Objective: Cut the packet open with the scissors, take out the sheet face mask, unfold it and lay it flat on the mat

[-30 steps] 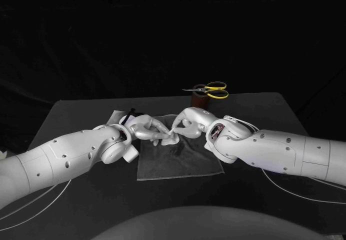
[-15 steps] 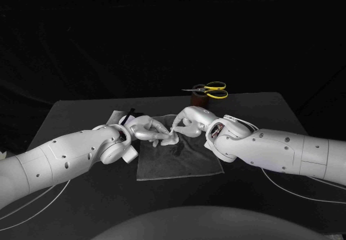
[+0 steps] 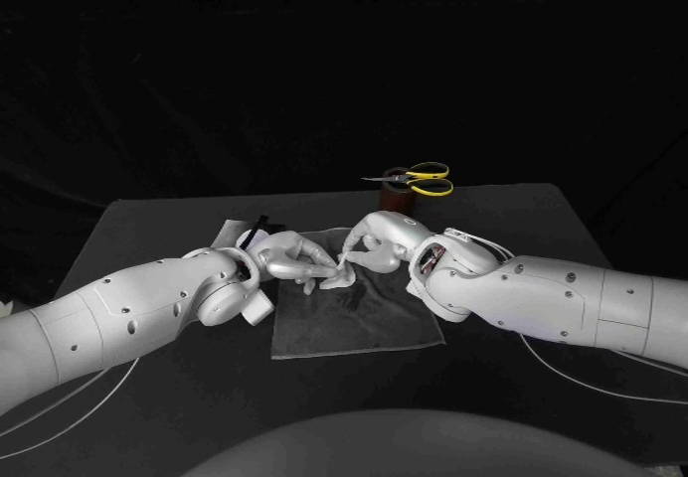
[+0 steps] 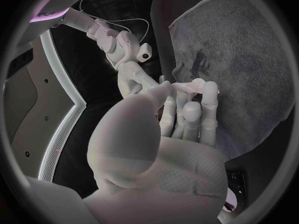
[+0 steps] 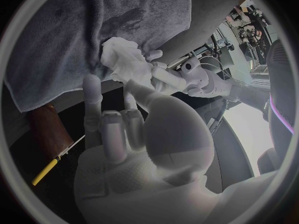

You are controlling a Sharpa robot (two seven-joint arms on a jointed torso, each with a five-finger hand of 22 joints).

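A crumpled white sheet mask [image 3: 338, 276] hangs just above the far part of the grey mat [image 3: 359, 320]. My left hand [image 3: 294, 256] pinches one end of it, and in the left wrist view the mask [image 4: 190, 86] sits between thumb and fingertips. My right hand [image 3: 376, 248] holds the other side, and the bunched mask [image 5: 124, 59] lies against its fingertips [image 5: 138, 87] in the right wrist view. The two hands are almost touching. The opened packet [image 3: 230, 233] lies on the table behind my left hand, partly hidden. The yellow-handled scissors [image 3: 424, 179] rest on a brown holder [image 3: 398, 204].
The mat [image 4: 243, 59] spreads out under both hands, with its near half bare. The scissors' yellow handle [image 5: 47, 171] and the brown holder [image 5: 44, 129] stand just beyond the mat's far edge, close to my right arm. Black table surrounds the mat.
Both hands still hold the mask in the same place. The left hand's fingers have shifted very slightly; nothing else has moved.
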